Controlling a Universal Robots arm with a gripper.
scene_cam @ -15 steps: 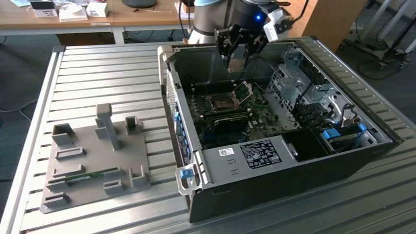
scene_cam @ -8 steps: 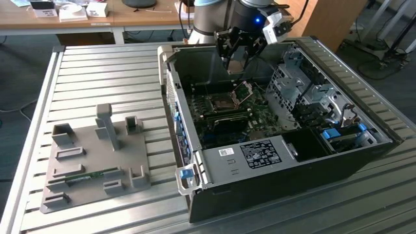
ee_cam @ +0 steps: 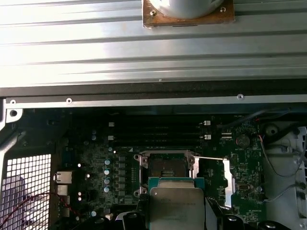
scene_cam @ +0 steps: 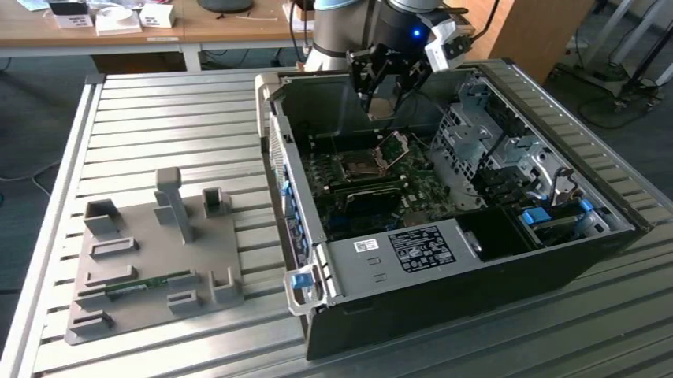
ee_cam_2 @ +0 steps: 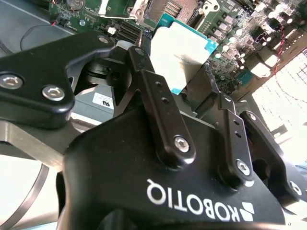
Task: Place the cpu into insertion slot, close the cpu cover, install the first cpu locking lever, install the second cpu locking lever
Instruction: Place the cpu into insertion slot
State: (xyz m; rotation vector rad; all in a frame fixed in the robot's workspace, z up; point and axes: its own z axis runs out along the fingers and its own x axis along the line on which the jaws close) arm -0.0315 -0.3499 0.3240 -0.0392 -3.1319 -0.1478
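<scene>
While my jaws grip the cpu point(ee_cam: 175, 208) above the slot point(ee_cam: 167, 168), the exterior view shows the cover point(scene_cam: 395, 147) open at its two o'clock.

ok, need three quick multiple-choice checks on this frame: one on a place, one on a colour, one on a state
1. Where is the cpu?
A) seated in the insertion slot
B) held in the claw over the motherboard
C) lying loose on the motherboard

2. What colour is the cpu's rim around its metal top?
A) red
B) yellow
C) teal-green

3. How does the cpu cover stand?
A) raised open
B) shut over the slot
C) missing

Answers:
1 B: the claw grips the cpu by its sides, and the insertion slot is bare.
2 C: a teal-green border frames the silvery top in both wrist views.
3 A: in the exterior view, the cover stands tilted up beside the slot.
</scene>
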